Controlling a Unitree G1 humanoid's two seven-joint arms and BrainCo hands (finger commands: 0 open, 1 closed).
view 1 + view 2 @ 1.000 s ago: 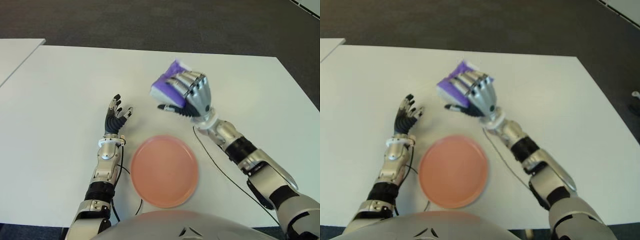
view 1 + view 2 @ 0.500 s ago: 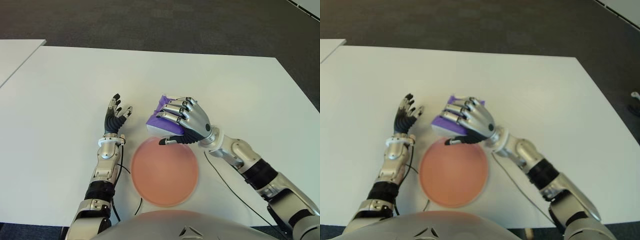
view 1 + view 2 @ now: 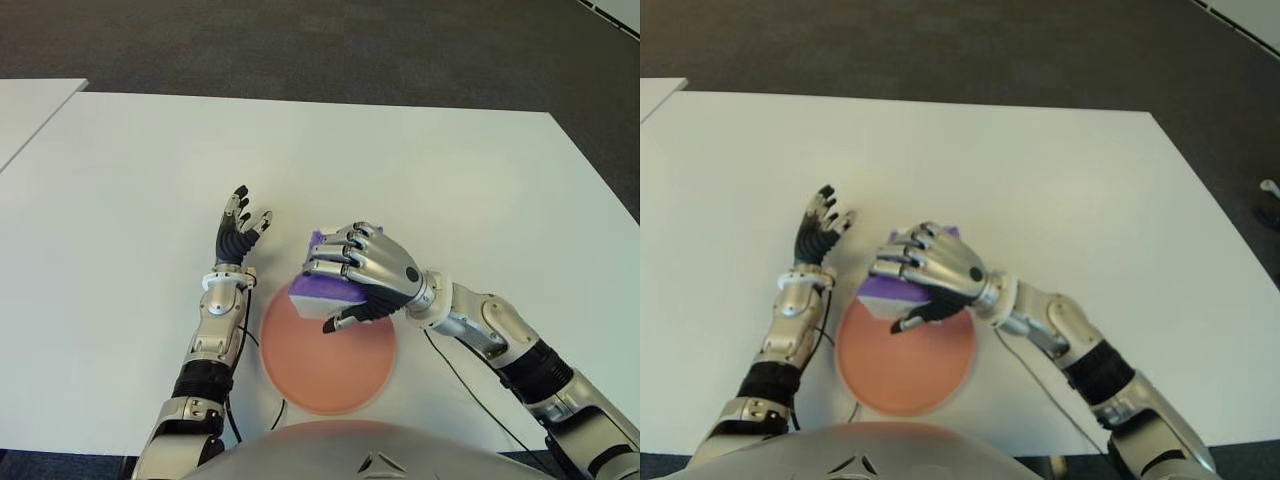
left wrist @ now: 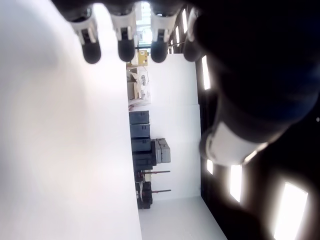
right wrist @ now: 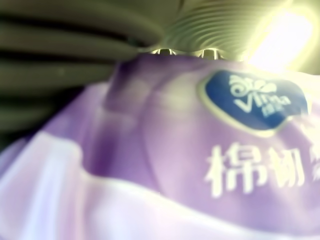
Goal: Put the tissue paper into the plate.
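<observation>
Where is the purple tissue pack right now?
The purple tissue pack is gripped in the right robot hand, over the far edge of the pink plate, just right of the open left robot hand.

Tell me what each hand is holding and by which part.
The right hand grips the purple tissue pack from above, fingers over its top, thumb below, at the far rim of the plate. The left hand is open, holding nothing.

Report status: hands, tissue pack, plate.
Right hand shut on purple tissue paper pack, over far rim of round pink plate. Left hand open, left of plate. Nothing blocking.
</observation>
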